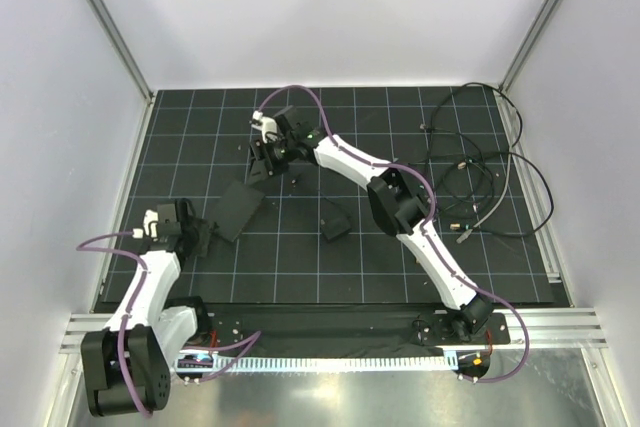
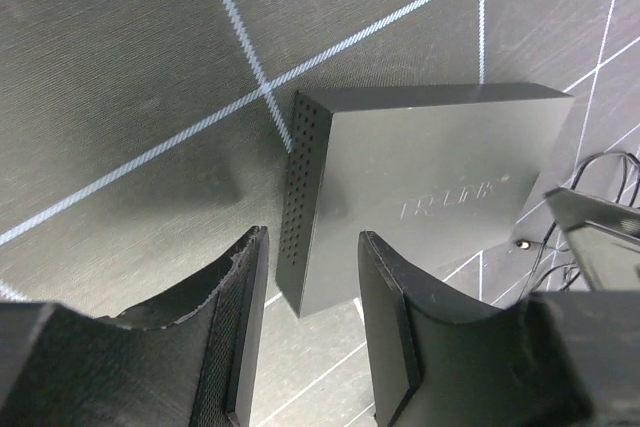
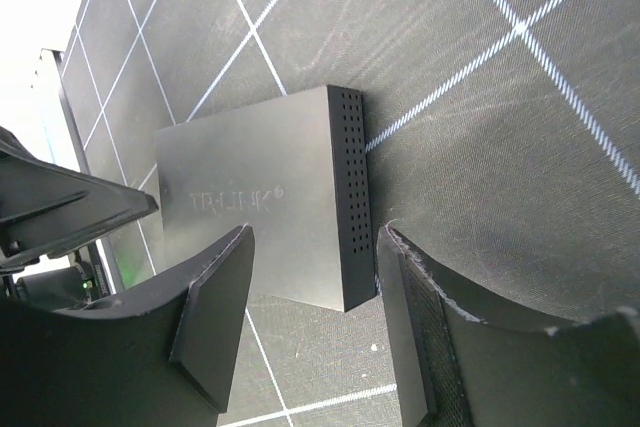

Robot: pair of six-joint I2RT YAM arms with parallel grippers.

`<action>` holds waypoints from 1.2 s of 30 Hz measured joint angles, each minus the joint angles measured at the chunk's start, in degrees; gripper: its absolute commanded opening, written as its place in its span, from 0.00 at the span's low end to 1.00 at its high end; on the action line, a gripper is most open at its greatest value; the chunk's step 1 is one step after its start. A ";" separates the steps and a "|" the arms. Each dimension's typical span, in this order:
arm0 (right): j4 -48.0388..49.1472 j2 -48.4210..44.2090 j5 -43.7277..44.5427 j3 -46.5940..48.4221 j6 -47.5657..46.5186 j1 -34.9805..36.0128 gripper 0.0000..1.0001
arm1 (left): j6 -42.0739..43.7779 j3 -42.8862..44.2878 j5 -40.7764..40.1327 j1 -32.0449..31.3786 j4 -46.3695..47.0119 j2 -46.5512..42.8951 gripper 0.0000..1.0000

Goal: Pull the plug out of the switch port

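Note:
The switch, a flat matte-black box (image 1: 238,209), lies on the gridded mat. It shows in the left wrist view (image 2: 420,177) and the right wrist view (image 3: 265,207) with a perforated narrow edge and a faint logo on top. No port and no plug show on any visible edge, and no cable reaches the box. My left gripper (image 1: 198,237) is open and empty at its near-left corner (image 2: 310,347). My right gripper (image 1: 262,159) is open and empty over its far corner (image 3: 310,337).
A smaller black square block (image 1: 335,225) lies right of the box. Loose black cables (image 1: 480,177) with plug ends (image 1: 462,237) lie tangled at the right of the mat. Metal frame rails line the mat's edges.

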 measured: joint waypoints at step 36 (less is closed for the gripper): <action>16.81 -8.48 2.56 -23.74 13.68 0.46 0.23 | 15.52 18.36 -1.88 1.05 7.87 29.35 0.35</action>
